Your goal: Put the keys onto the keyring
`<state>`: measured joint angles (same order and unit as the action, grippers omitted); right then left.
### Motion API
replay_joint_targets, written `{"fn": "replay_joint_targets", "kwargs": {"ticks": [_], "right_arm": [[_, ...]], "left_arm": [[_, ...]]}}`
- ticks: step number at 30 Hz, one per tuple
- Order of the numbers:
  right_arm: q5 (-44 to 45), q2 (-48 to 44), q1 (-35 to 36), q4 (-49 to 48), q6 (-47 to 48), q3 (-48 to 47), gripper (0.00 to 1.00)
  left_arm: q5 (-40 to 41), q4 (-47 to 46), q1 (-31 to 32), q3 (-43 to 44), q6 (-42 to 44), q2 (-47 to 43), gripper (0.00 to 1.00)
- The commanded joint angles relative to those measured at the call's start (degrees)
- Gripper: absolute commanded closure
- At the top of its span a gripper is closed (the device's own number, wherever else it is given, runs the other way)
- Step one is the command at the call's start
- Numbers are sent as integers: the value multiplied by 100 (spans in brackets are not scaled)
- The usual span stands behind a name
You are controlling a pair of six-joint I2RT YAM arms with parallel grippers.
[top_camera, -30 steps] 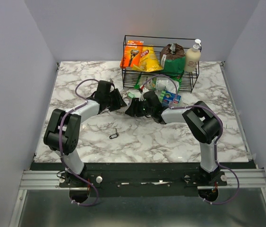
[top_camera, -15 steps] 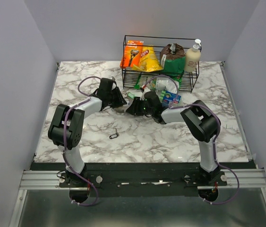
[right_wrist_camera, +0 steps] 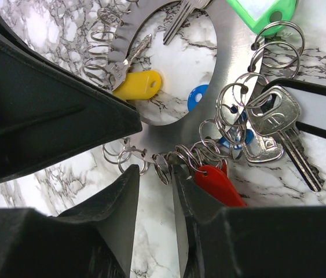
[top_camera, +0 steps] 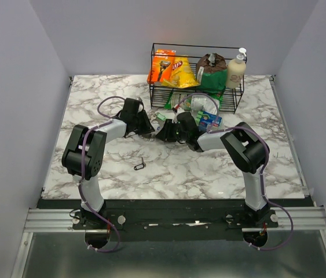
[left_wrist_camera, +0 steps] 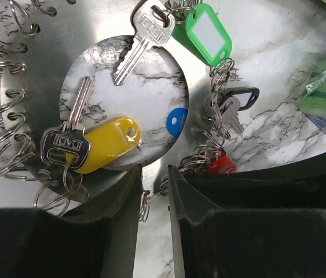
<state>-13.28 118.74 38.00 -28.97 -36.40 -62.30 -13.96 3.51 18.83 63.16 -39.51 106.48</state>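
The keyring point(left_wrist_camera: 35, 81) is a flat silver ring plate edged with several small split rings; it lies on the marble and also shows in the right wrist view point(right_wrist_camera: 226, 69). On it hang silver keys with a yellow tag point(left_wrist_camera: 105, 142), a green tag point(left_wrist_camera: 209, 35), a black tag point(left_wrist_camera: 241, 95) and a red tag point(right_wrist_camera: 218, 182). My left gripper point(left_wrist_camera: 154, 174) has a narrow gap at the plate's edge, one small split ring point(left_wrist_camera: 144, 205) inside the gap. My right gripper point(right_wrist_camera: 156, 171) is also narrowly open, a split ring point(right_wrist_camera: 163, 168) between its tips. A small dark key point(top_camera: 139, 165) lies apart.
A black wire basket point(top_camera: 197, 47) at the back holds a razor pack, a yellow chip bag, a brown bag and a lotion bottle. A blue box point(top_camera: 209, 120) and green packets point(left_wrist_camera: 325, 92) lie just in front of it, close to both grippers point(top_camera: 156, 128).
My left arm has swung its elbow right and its gripper has crept closer to the right gripper. The right arm has barely moved. The dark key has stayed put.
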Motion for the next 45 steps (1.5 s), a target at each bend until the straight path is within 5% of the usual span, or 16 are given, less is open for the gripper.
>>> {"fn": "replay_joint_targets", "kwargs": {"ticks": [1, 24, 28, 45], "right_arm": [[-131, 141, -38, -126, -34, -115, 63], [-492, 264, -47, -144, -7, -238, 71], [-500, 273, -47, -135, 2, -247, 85], [-588, 132, -47, 163, 335, -291, 97]], "left_arm": [[-107, -96, 7, -128, 75, 75, 67], [-186, -201, 7, -269, 48, 31, 67], [-151, -219, 7, -330, 66, -57, 67], [165, -35, 7, -471, 400, -1014, 66]]}}
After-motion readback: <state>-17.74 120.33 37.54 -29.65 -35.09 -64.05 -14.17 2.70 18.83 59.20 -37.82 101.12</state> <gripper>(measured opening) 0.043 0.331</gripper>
